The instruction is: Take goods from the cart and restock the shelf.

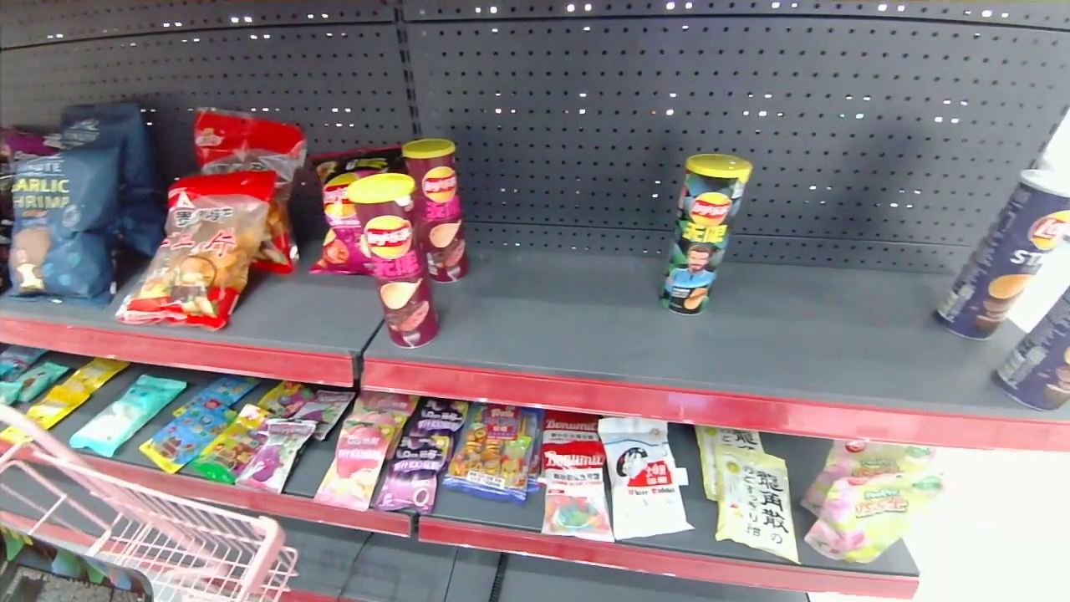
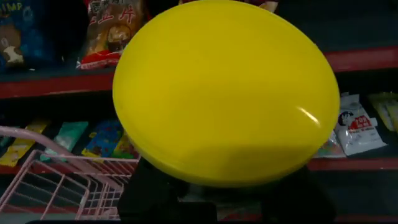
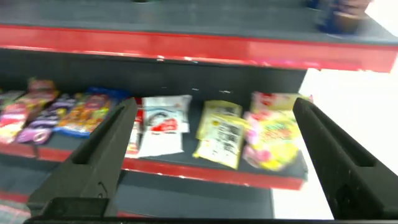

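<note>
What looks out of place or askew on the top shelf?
Nothing is spilled or damaged. Only the dark-green can stands alone mid-shelf, far from the two maroon cans.

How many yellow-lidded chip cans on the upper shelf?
3. The front maroon can and rear maroon can stand close together left of centre; green can alone farther right; bags at left might hide more.

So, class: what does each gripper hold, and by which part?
Left gripper holds a yellow-lidded can, gripped somewhere below the lid; the exact spot is hidden. Right gripper is open, holding nothing.
</note>
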You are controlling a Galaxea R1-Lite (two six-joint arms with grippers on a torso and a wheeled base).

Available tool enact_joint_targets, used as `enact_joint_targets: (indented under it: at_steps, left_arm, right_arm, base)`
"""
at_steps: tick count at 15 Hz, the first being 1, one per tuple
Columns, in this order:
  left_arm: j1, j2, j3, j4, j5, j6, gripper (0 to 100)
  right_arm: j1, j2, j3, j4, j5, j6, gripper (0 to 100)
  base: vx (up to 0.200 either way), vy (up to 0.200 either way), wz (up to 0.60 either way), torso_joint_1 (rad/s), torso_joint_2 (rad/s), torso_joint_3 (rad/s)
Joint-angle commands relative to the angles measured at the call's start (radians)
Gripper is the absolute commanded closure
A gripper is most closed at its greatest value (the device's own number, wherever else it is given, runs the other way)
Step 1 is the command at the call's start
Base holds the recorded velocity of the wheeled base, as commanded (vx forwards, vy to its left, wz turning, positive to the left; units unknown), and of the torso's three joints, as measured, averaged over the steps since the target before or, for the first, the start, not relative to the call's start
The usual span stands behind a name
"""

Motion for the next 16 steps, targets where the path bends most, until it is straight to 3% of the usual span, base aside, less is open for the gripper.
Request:
enact_joint_targets:
  at_steps: [1,4,10,16]
  left_arm:
    - [0.0,0.003,0.0,-0.001,0.0,0.0,100]
    - [0.0,0.005,0.0,-0.001,0.0,0.021,100]
    - [0.0,-0.001,-0.001,-0.002,-0.002,0.026,100]
    - [0.0,-0.13,0.032,0.009,-0.003,0.049,100]
  right_arm:
    - [0.0,0.001,0.0,0.0,0.0,-0.001,0]
    - [0.0,0.001,-0.001,0.0,0.0,-0.002,0]
    - [0.0,0.001,-0.001,0.0,0.002,-0.001,0]
    - [0.0,0.001,-0.001,0.0,0.002,-0.005,0]
  base:
    - [0.0,0.0,0.0,0.0,0.0,0.0]
    - [0.133,0.0,0.0,0.0,0.0,0.0]
    - [0.2,0.0,0.0,0.0,0.0,0.001]
    - [0.0,0.0,0.0,0.0,0.0,0.0]
